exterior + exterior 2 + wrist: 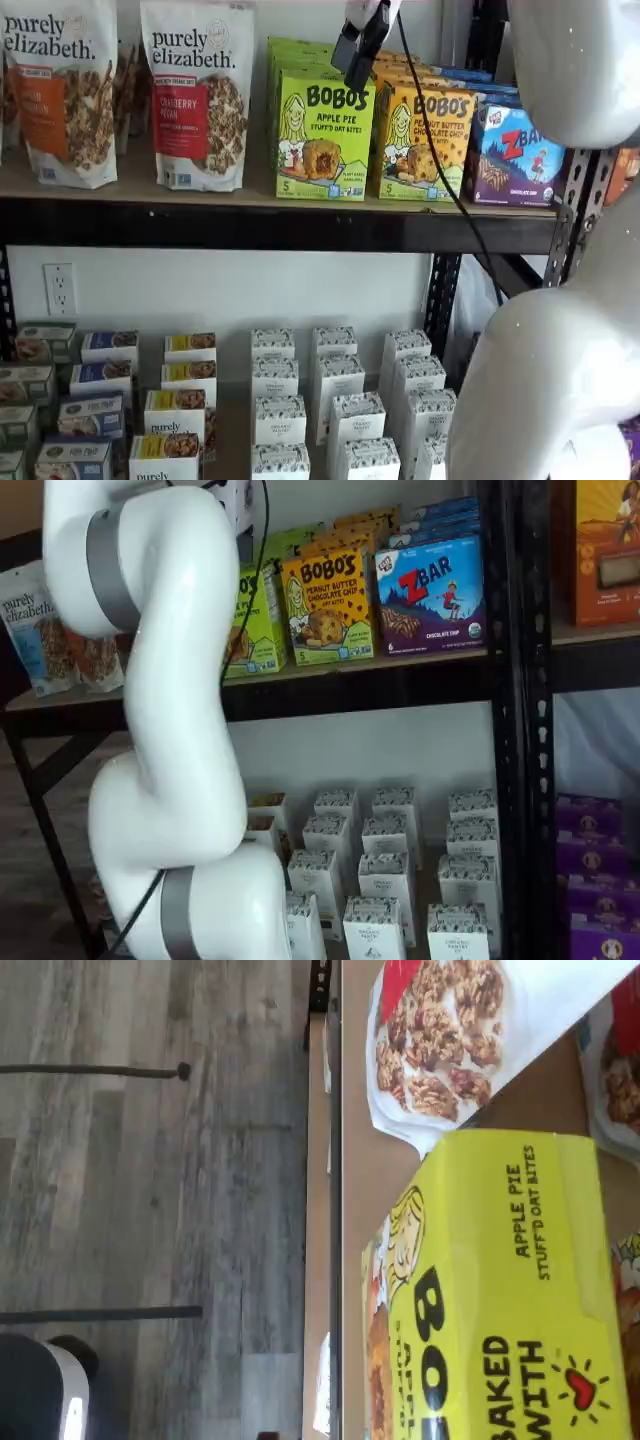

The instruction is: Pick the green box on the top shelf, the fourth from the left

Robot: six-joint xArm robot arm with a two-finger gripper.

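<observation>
The gripper (362, 42) hangs above the green box (322, 140), jaws spread wide and holding nothing. That box stands upright at the top shelf's (280, 225) front edge, just beside the orange Bobo's box (424, 143).

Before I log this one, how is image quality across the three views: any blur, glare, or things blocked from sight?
Wrist view: turned sideways, the green box soft and cropped at the edge. One shelf view: box sharp, evenly lit, glare on the white arm. Other shelf view: the arm hides only the left edge of the box, and the pincer is not seen there.
</observation>
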